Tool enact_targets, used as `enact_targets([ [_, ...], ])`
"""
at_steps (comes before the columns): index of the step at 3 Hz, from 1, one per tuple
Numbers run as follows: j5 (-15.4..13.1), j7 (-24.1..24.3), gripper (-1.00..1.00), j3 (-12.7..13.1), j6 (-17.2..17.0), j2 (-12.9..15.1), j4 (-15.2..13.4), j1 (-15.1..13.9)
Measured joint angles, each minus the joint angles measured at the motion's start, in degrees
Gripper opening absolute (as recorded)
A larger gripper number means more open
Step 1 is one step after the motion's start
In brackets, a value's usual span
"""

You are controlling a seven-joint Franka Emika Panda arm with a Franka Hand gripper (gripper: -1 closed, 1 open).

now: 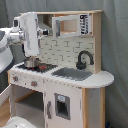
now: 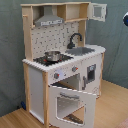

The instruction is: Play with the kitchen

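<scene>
The kitchen [image 1: 65,75] [image 2: 62,60] stands on a wooden floor [image 2: 112,107] before a grey backdrop, its oven door [image 2: 72,104] hanging open in the second exterior view. A steel pot [image 1: 31,62] [image 2: 52,56] sits on the hob beside the sink [image 1: 72,74] [image 2: 82,50] and black faucet [image 1: 83,59] [image 2: 74,39]. The arm [image 1: 27,35] is out in front of the kitchen; I cannot tell how its fingers are set.
</scene>
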Motion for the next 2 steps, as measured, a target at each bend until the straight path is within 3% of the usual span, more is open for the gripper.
enact_targets([
  [2, 0.0, -5.5, -1.00, -6.1, 8.2, 0.0, -0.6, 0.0],
])
